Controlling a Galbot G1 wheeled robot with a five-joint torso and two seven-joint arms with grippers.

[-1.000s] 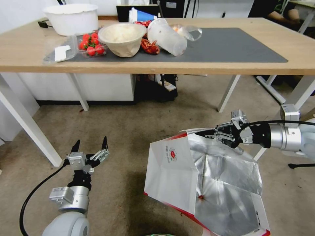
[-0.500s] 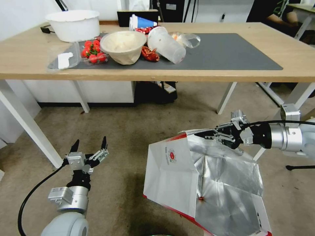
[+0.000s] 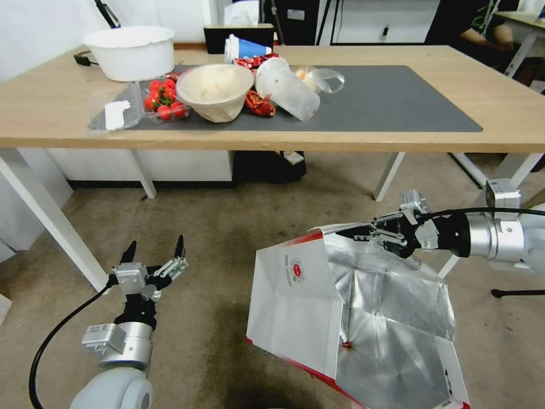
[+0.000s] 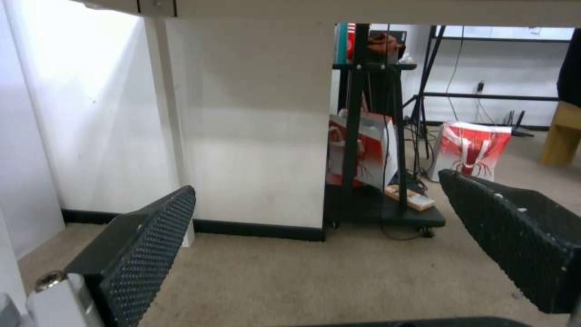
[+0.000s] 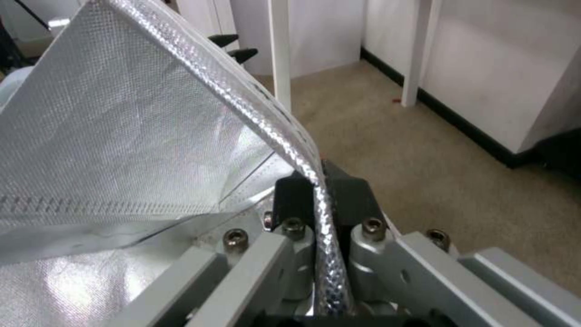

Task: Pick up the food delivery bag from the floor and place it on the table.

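Right tool (image 3: 363,233) pinches food delivery bag (image 3: 295,307) rim (mouth facing up).

Worn grey-brown carpet floor (image 3: 216,227) with darker stains runs under a light-wood counter (image 3: 397,139) on white legs, a white cabinet panel (image 3: 181,165) with dark skirting stands behind at 11 o'clock, and a black wheeled rack (image 4: 375,136) sits at 12 o'clock.
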